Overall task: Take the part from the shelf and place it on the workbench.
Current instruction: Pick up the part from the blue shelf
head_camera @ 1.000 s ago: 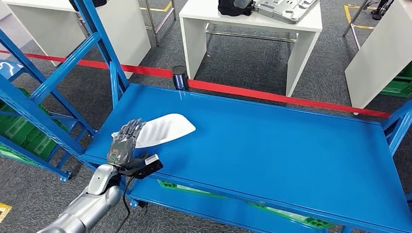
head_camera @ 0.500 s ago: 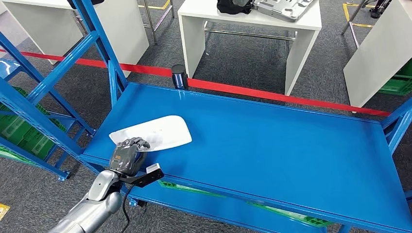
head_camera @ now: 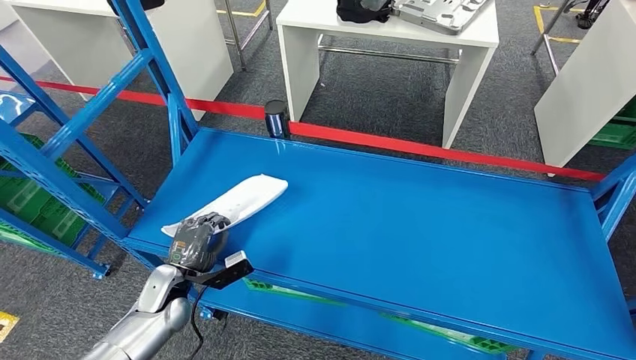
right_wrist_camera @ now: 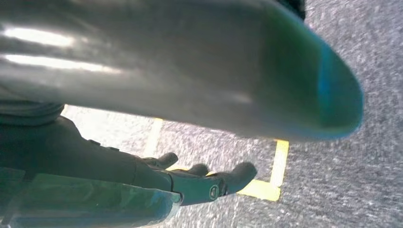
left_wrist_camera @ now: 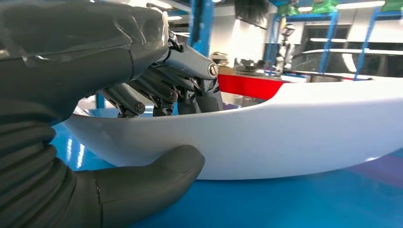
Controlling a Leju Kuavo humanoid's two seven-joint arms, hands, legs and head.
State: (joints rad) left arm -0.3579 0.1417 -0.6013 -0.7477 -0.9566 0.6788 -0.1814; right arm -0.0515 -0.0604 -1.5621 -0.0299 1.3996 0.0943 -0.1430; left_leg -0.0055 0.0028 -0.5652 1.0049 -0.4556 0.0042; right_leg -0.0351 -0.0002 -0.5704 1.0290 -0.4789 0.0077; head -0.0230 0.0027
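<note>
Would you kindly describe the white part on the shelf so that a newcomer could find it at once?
Start at the big blue shelf that fills the head view and go to its near left corner. There the left hand grips one end of a long, smooth white part, fingers over its rim. It is the only white thing lying on that blue deck.

Head view bright, evenly lit from overhead; shadows soft and faint. Glossy blue metal shelf deck (head_camera: 420,217) carries pale sheen near far edge; straight rails bow slightly toward frame edges. Left wrist view: smooth white plastic part (left_wrist_camera: 294,137) sharp mid-frame, overexposed at upper rim; grey ribbed left hand (left_wrist_camera: 85,114) close, slightly soft; background ceiling lamps blown out. Right wrist view dimmer, close blurred silver-grey curved surface (right_wrist_camera: 190,61) with streaked glare; grey speckled carpet floor (right_wrist_camera: 351,190) grainy.
</note>
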